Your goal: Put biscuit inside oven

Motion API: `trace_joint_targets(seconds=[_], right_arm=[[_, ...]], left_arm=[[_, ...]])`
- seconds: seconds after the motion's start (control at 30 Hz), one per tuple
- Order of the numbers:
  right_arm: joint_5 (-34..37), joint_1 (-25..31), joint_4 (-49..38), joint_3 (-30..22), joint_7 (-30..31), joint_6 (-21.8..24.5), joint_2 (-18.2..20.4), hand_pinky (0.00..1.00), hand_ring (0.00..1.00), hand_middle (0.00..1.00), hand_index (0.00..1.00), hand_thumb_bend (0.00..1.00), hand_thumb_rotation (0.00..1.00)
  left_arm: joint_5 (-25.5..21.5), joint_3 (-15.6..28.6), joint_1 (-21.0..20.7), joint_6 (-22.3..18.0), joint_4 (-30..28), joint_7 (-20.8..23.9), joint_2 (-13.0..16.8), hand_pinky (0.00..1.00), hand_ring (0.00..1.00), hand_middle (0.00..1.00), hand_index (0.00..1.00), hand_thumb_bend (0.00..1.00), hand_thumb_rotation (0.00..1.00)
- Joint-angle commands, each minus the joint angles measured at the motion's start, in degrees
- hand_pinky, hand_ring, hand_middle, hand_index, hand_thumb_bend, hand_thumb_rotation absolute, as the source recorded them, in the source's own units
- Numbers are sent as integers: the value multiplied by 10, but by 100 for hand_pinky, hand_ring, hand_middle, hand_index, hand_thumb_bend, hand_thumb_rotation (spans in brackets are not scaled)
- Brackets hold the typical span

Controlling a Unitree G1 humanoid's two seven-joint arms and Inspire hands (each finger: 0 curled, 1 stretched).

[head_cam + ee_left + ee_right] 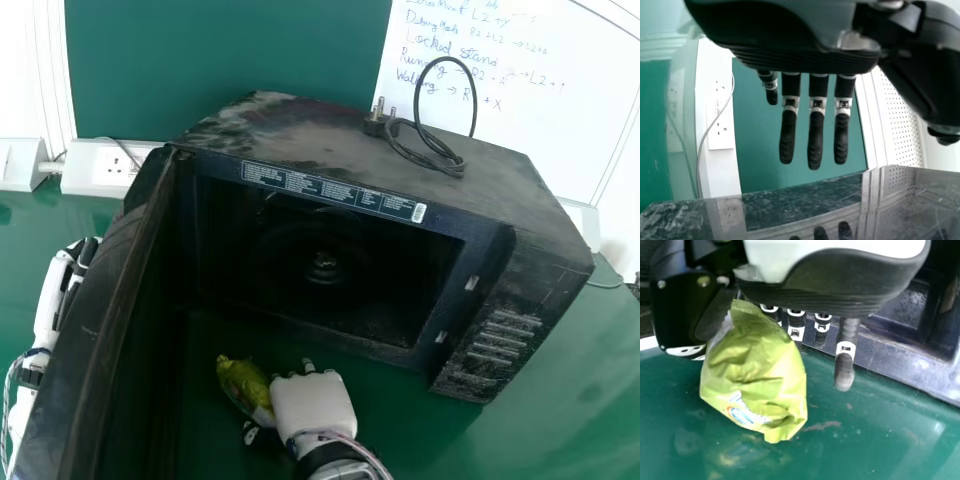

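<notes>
My right hand (pixel 313 402) is in front of the oven's opening, low in the head view, with the green biscuit packet (pixel 243 386) at its left side. In the right wrist view the packet (pixel 757 375) is held between the thumb and the fingers of the right hand (pixel 845 365), above the green table. The black oven (pixel 400 210) stands with its door (pixel 110 290) swung open to the left; its cavity is dark. Beyond the door is my left hand (pixel 75 275); in the left wrist view the left hand (pixel 815 135) has its fingers straight.
A coiled black cable with a plug (pixel 430 150) lies on top of the oven. White socket panels (pixel 110 168) run along the wall behind, with a whiteboard (pixel 500 80) at the back right. The open door stands between my left hand and the right hand.
</notes>
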Motion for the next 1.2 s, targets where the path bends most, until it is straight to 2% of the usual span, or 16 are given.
trace_joint_targets(seconds=[0.0, 0.37, 0.57, 0.73, 1.03, 1.17], right_arm=[[21, 18, 16, 0, 1, -3, 2, 12, 18, 47, 49, 53, 0], [18, 25, 14, -4, -34, -4, -6, 16, 22, 47, 49, 53, 0], [19, 20, 6, -16, -37, -1, -4, 8, 15, 47, 49, 53, 0], [60, 17, -32, -54, -41, 9, 5, 8, 15, 47, 49, 53, 0], [89, -25, -82, -125, -54, 20, 15, 8, 16, 47, 49, 53, 0], [85, -61, -78, -151, -25, 18, 10, 7, 16, 47, 49, 53, 0]], left_arm=[[1, -2, 4, -3, -1, -1, 0, 41, 43, 46, 48, 52, 7], [4, -2, 7, -6, -6, 1, 0, 41, 43, 46, 48, 52, 7], [1, -2, 7, -6, -5, -1, 1, 41, 43, 46, 49, 52, 7], [1, -1, 7, -6, -5, -1, 2, 40, 42, 45, 49, 52, 7], [5, 0, 8, -5, -4, 1, 4, 41, 43, 46, 48, 52, 7], [5, 0, 8, -6, -3, 1, 4, 41, 43, 46, 48, 52, 7]])
